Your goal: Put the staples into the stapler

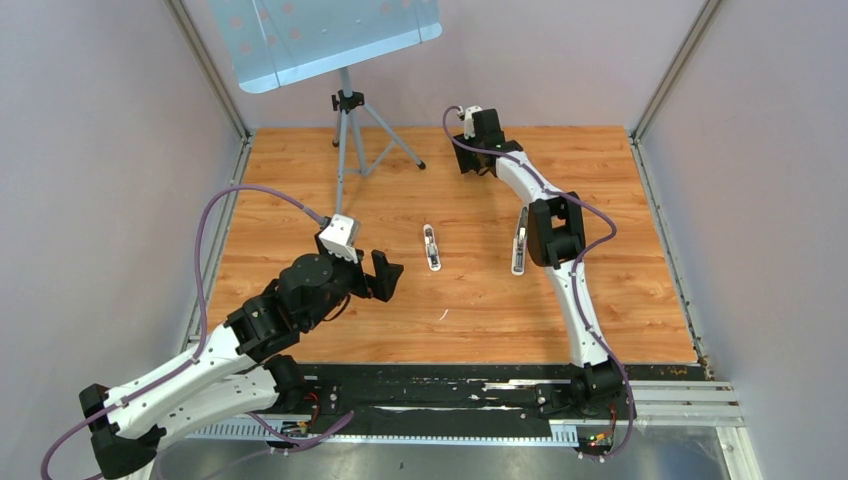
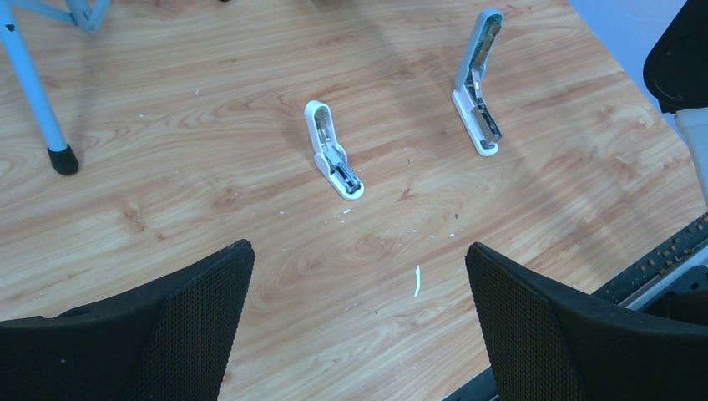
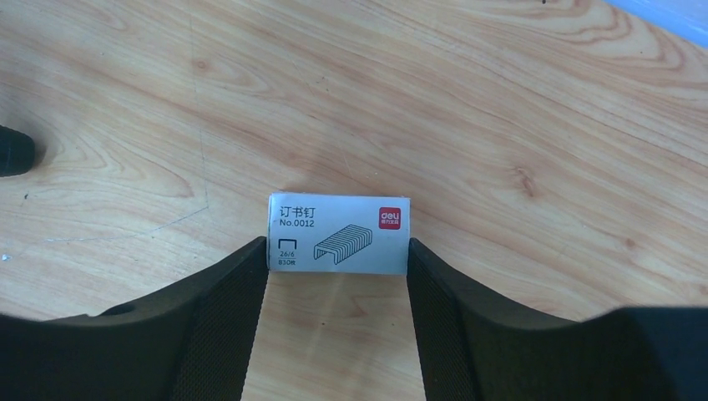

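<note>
**Entry 1, near left.** Left pincer [image 1: 386, 274]: we recorded it spread fully wide and holding nothing, poised over the bench [image 1: 620, 200] and facing its middle.

**Entry 2, near middle.** White sliver [image 2: 417, 281] on the wood; we could not identify it.

**Entry 3, middle.** Small stapler [image 2: 335, 154]: white, hinged open with its magazine bared, long axis running near to far. It lay just right of the left pincer, which was the nearer arm to it.

**Entry 4, middle, right of entry 3 and apart from it.** Long stapler [image 2: 477, 88]: also hinged open, on much the same axis, beside the right arm's elbow as seen from above. We could not tell which stapler the task meant.

**Entry 5, far, right of middle.** Right pincer [image 3: 337, 244]: at middling width, with a finger against each short end of a printed white box [image 3: 338, 219]. The box lay flat on the bench, and its long axis spanned the gap from finger to finger.

**Entry 6.** Staples: no grey strips showed in any view. We judged them to be inside the box, so the supply lay far from both staplers, with only the right arm on it. In our judgement it had to come nearward to the open magazines.

**Entry 7, far left.** Tripod [image 1: 345, 140] carrying a pale blue panel [image 1: 320, 35].
</note>
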You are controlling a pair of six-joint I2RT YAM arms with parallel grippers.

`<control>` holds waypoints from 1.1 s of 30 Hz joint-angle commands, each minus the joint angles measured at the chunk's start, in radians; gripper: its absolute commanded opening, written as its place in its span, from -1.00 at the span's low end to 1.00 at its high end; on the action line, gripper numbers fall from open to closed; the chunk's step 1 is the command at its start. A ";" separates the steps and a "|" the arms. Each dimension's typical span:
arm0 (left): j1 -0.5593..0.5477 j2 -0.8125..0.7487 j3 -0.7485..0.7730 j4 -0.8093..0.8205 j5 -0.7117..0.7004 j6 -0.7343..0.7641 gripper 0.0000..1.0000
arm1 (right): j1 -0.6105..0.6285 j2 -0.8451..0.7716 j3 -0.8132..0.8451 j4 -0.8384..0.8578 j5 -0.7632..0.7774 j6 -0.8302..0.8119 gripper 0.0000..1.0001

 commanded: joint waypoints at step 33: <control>0.076 0.165 0.136 -0.102 0.047 -0.033 1.00 | 0.065 -0.711 -0.858 0.186 0.008 0.091 0.02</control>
